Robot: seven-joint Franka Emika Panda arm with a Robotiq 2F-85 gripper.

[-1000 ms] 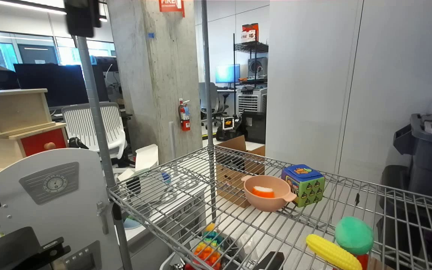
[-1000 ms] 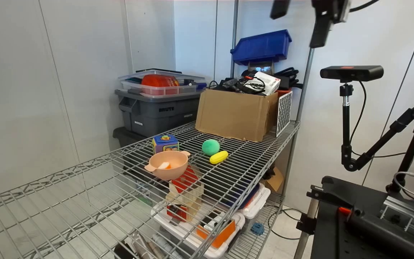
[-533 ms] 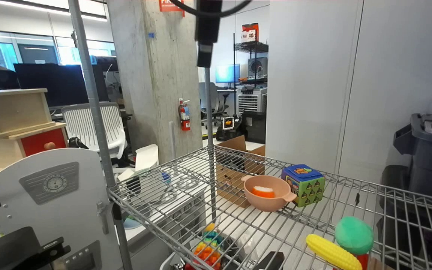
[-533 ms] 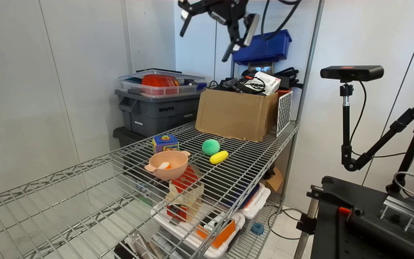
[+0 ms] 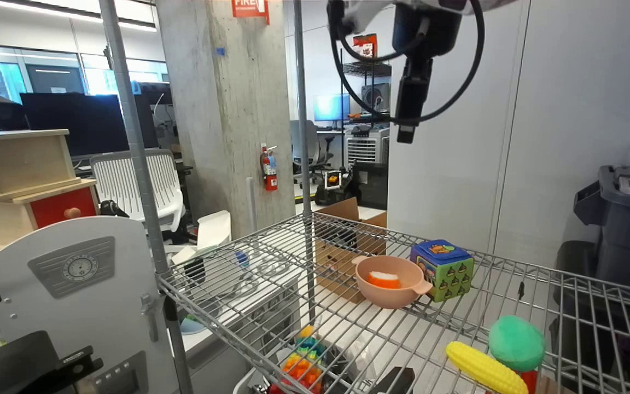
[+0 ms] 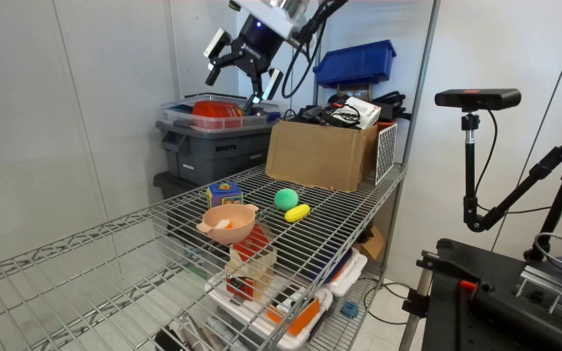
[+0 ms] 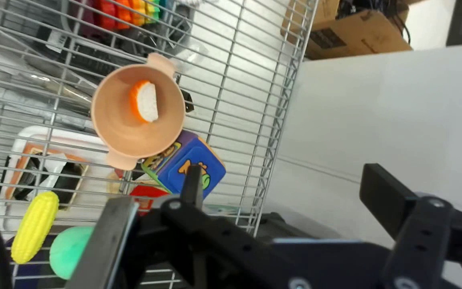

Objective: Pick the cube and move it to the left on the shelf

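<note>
The multicoloured cube (image 5: 449,272) sits on the wire shelf (image 5: 211,324), beside the orange bowl (image 5: 386,298) and near the wall-side edge. In an exterior view, the cube (image 6: 225,195) is partly hidden behind the bowl (image 6: 227,231). My gripper (image 6: 230,91) is open and empty, high above the shelf and well apart from the cube. In the wrist view my gripper (image 7: 282,174) has widely spread fingers. One finger overlaps the cube (image 7: 213,166) in the picture, and the other is over the wall. The bowl (image 7: 108,108) lies very close to the cube or touches it.
An orange-and-white piece (image 7: 146,102) lies in the bowl. A green ball (image 6: 286,199) and a yellow corn cob (image 6: 297,213) lie on the shelf. A cardboard box (image 6: 310,156) stands at the shelf's end. Chrome poles (image 5: 137,137) rise at the corners. A wall (image 5: 457,137) runs behind the shelf.
My gripper has come in over the shelf and lower, moving rightward in one exterior picture and leftward in the opposite one. It stays open. The cube, bowl, ball and corn have not moved.
</note>
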